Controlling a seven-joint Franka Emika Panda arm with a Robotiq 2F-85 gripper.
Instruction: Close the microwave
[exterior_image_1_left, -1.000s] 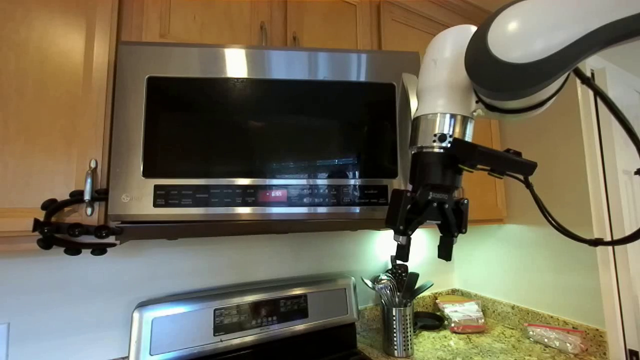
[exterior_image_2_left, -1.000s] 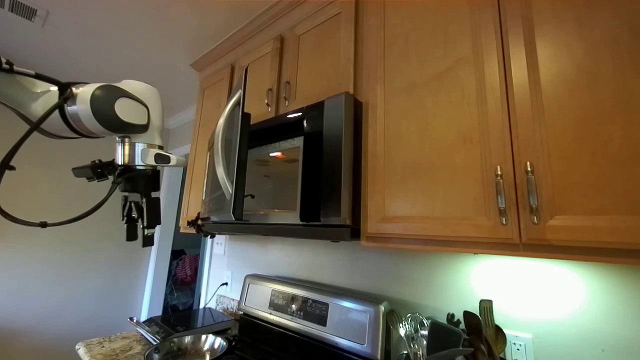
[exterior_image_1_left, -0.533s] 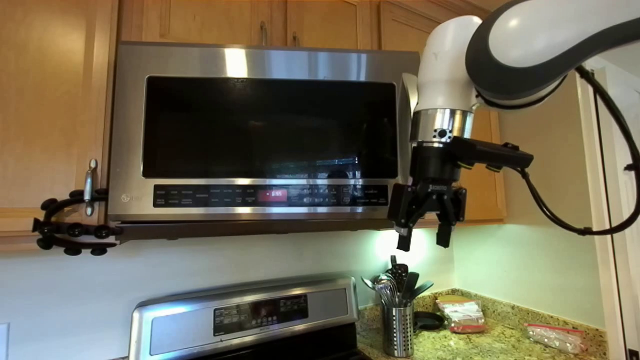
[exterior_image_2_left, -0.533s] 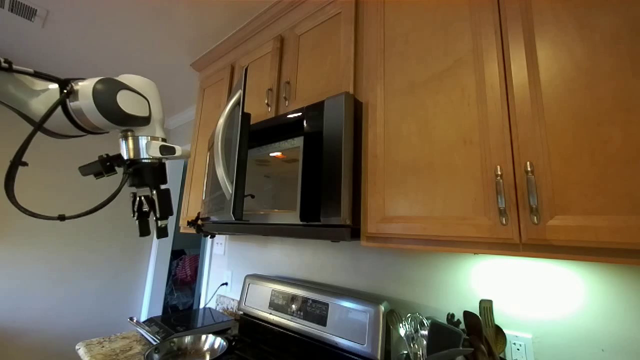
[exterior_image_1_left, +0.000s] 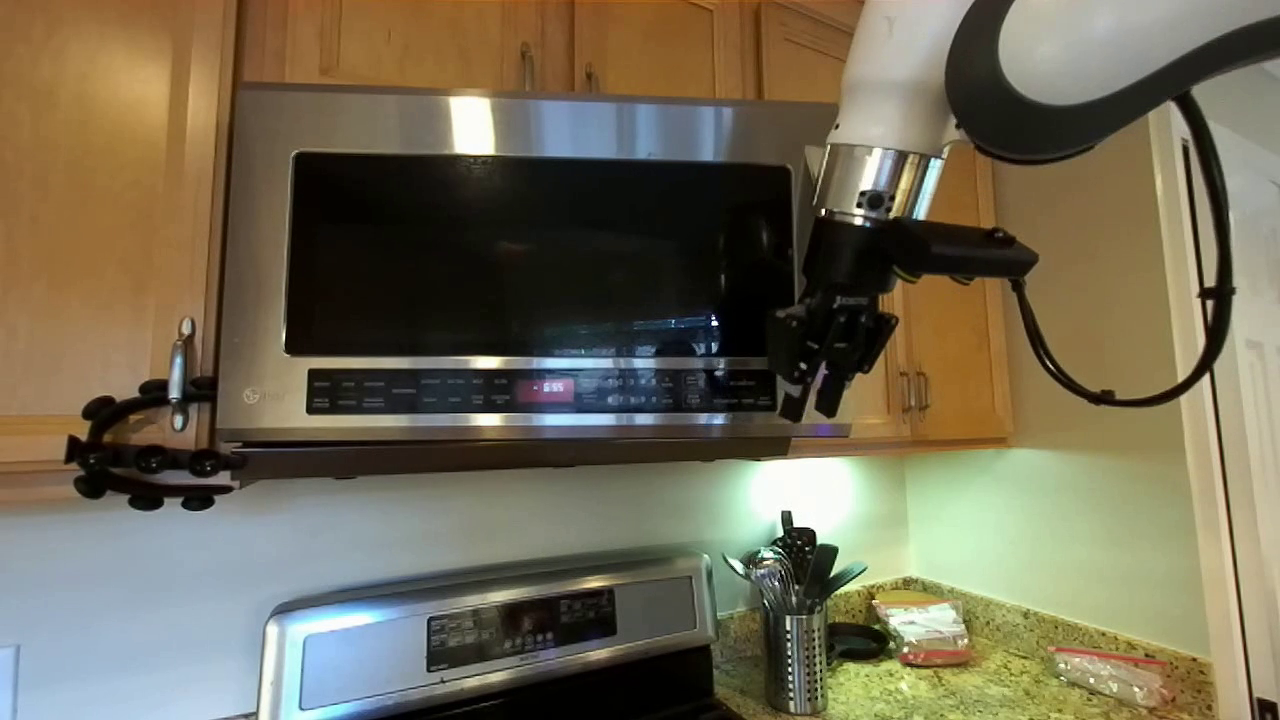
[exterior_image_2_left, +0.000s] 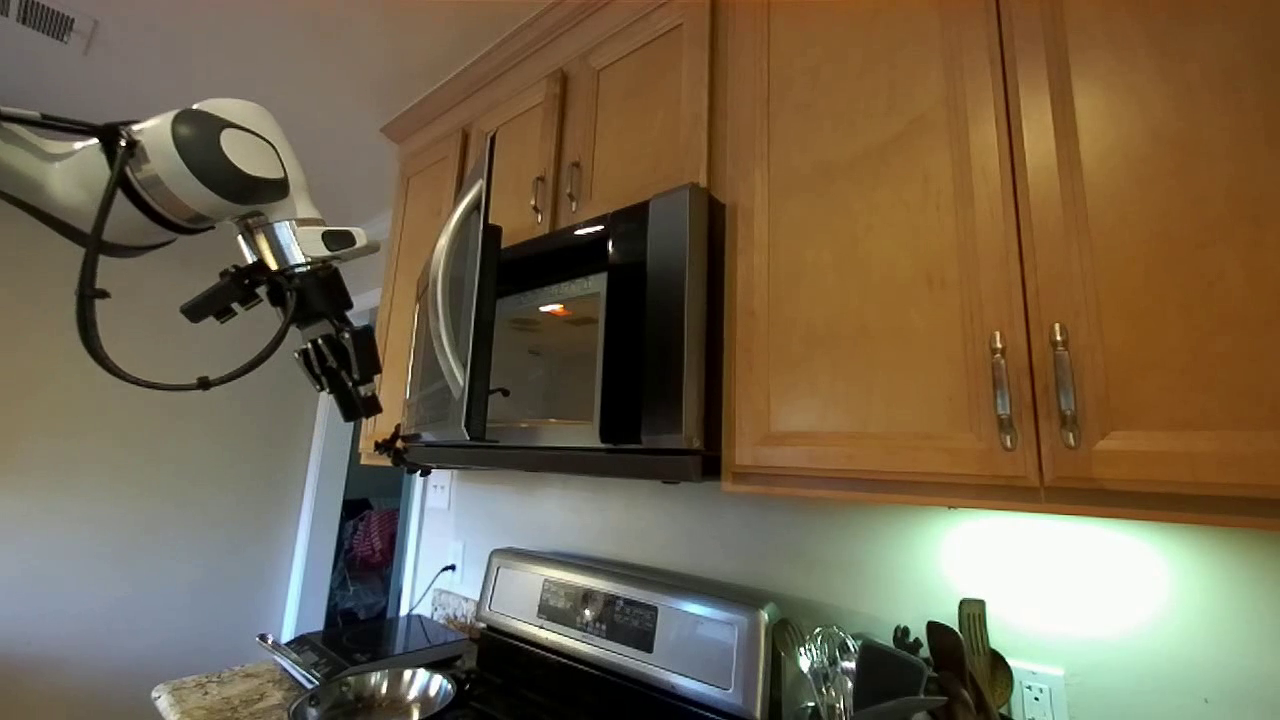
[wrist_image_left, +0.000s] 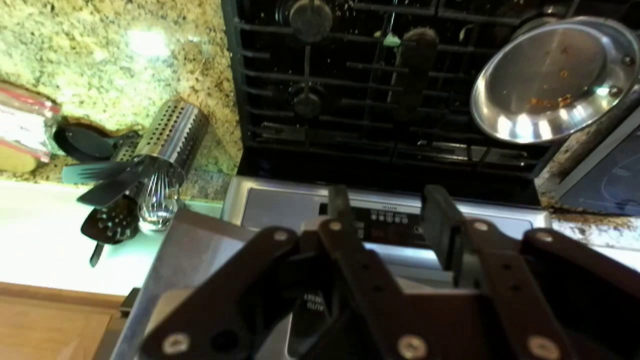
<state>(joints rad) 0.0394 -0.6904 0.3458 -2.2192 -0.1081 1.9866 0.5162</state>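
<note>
Black gripper (exterior_image_1_left: 810, 404), now higher and tilted towards the open microwave door (exterior_image_1_left: 540, 260)
Fingers (wrist_image_left: 441, 222) spread, nothing held, contact unclear; microwave body (exterior_image_2_left: 625, 340) above stove (exterior_image_1_left: 650, 615), by the adjoining edge of the countertop (exterior_image_1_left: 890, 695); the new angle probably readies a closing push

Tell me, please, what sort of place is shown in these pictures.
A kitchen, probably a home one: a microwave is mounted above a stove, and a steel pan is in view.

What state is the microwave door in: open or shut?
Open: in an exterior view, the door angles out from the microwave body, its free edge standing clear of the front.
</note>
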